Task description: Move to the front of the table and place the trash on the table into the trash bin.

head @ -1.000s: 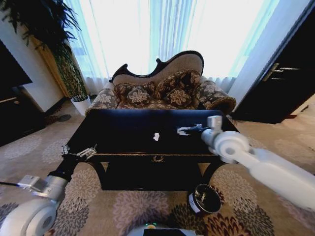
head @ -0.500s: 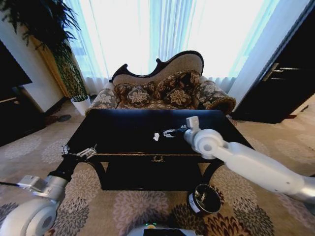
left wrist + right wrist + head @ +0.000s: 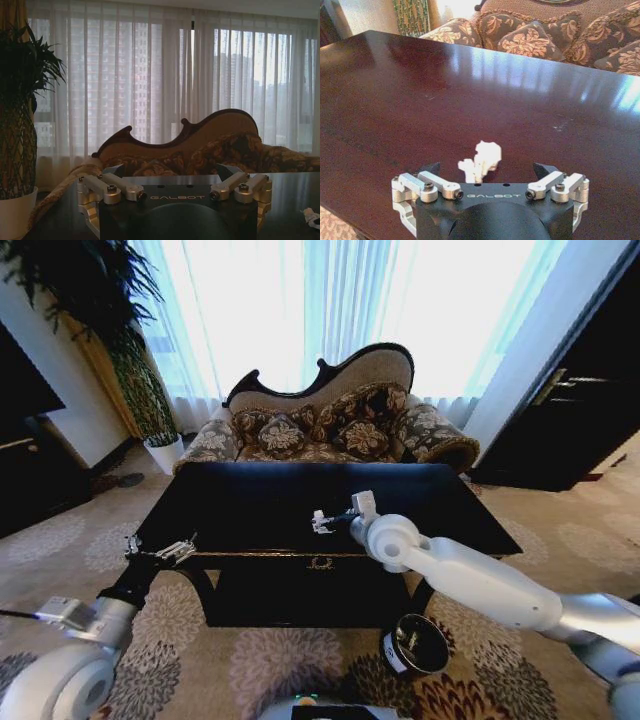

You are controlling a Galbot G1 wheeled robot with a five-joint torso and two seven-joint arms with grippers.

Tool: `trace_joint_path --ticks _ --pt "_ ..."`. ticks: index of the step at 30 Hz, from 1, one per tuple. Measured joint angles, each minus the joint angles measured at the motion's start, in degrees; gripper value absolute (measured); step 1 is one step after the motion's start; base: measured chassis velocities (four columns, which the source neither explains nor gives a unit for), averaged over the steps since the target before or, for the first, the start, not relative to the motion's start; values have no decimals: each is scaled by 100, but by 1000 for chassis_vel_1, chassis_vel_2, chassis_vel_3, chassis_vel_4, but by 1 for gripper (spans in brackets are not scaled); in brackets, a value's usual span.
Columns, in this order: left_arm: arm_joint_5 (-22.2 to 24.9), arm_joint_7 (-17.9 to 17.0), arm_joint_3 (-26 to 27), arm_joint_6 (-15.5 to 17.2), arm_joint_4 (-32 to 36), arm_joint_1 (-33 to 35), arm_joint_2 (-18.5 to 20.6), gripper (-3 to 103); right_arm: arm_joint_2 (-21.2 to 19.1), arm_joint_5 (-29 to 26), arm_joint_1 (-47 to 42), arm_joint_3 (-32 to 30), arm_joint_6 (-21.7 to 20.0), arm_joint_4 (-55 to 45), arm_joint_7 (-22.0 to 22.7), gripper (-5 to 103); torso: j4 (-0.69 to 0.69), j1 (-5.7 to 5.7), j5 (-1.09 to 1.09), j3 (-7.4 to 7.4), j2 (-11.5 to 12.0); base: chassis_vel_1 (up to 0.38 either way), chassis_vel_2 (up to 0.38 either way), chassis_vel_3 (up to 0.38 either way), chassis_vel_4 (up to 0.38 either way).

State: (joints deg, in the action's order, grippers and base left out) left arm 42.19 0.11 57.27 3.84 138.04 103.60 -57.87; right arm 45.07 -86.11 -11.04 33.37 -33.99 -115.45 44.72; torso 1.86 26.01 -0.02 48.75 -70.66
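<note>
The glossy black table (image 3: 250,502) stands straight ahead. A crumpled white tissue (image 3: 482,160) lies on its dark top (image 3: 395,90), near the middle of the front half. My right gripper (image 3: 322,521) reaches over it, open, and in the right wrist view the tissue sits between the two spread fingers of that gripper (image 3: 487,171) without touching them. The left gripper (image 3: 160,550) hangs open and empty by the table's front left corner. From the left wrist the same tissue (image 3: 311,217) shows off to the right of the left gripper (image 3: 169,172). The dark round trash bin (image 3: 415,645) stands on the carpet below the table's front right.
A patterned sofa (image 3: 330,430) sits right behind the table under bright curtained windows. A tall plant in a white pot (image 3: 165,452) stands at the back left. A dark door stands in the right wall. Floral carpet surrounds the table.
The right arm has swept left across the tabletop from its right side, bringing the open gripper over the tissue. The left arm has stayed put.
</note>
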Motion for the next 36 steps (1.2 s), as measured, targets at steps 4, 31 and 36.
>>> trace_joint_path --ticks 4,31,36 --pt "0 0 0 0 0 0 0 100 178 55 16 43 -80 102 24 100 0 0 0 0 0 0 0 0 0" --pt "0 0 0 0 0 0 0 100 346 216 -91 -30 -118 269 -83 36 0 0 0 0 0 0 0 0 0" --pt "0 0 0 0 0 0 0 100 314 210 -121 -66 -118 194 -84 15 -1 0 1 1 0 0 0 0 0"
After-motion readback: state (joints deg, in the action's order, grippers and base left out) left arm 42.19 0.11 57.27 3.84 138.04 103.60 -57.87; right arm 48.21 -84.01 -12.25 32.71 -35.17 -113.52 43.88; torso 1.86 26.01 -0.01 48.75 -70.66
